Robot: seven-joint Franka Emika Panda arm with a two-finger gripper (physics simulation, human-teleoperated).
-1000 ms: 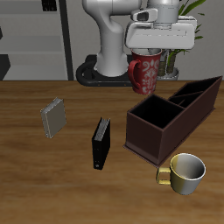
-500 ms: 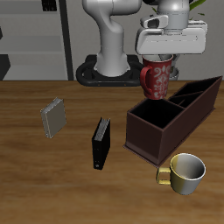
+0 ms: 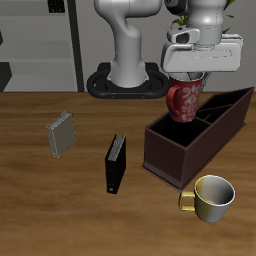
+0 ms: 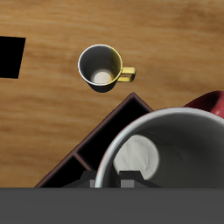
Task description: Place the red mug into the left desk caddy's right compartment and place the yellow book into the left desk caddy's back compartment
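Note:
My gripper (image 3: 190, 78) is shut on the rim of the red mug (image 3: 186, 99) and holds it in the air over the left desk caddy (image 3: 195, 137), a dark maroon-brown box with dividers. In the wrist view the mug's grey-white inside (image 4: 166, 157) fills the near field, with the caddy's dividers (image 4: 87, 157) under it. The mug hangs above the caddy, close to its large square compartment (image 3: 175, 130). The yellow book (image 3: 61, 134), greyish-tan, stands on the table far from the caddy.
A black book (image 3: 115, 163) stands between the yellow book and the caddy. A yellow-cream mug (image 3: 210, 197) sits near the table's front edge beside the caddy, seen in the wrist view too (image 4: 103, 67). The robot base (image 3: 125, 60) stands behind.
My gripper has carried the red mug sideways and a little lower, from behind the caddy's corner to above the caddy. Nothing else moved.

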